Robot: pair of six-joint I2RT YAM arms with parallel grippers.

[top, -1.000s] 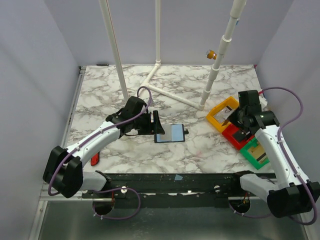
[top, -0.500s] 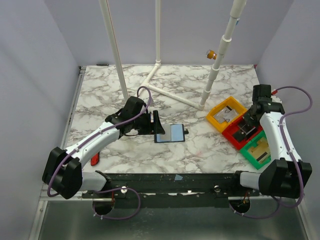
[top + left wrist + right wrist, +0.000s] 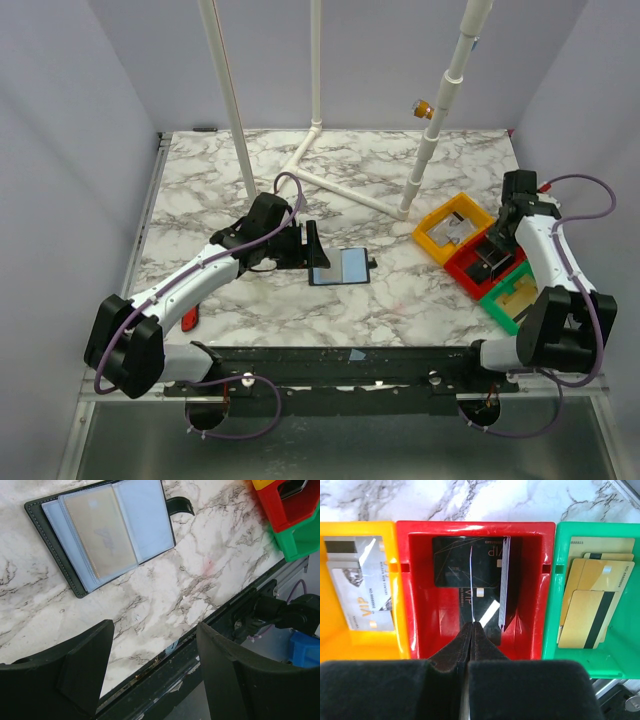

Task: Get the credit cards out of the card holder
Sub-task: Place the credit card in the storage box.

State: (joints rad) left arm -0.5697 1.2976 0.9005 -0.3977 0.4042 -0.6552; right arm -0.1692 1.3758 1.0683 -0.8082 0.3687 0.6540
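On the marble table [image 3: 200,190], the right gripper [image 3: 471,626], pressed together, hovered over the red bin [image 3: 420,622]. The left gripper [image 3: 154,630] hung spread near the card holder [image 3: 60,555], which lay open at upper left of the left wrist view, a tan card [image 3: 102,532] sleeved inside. Light, stiff and slick, the card probably needed pinching by its edge.
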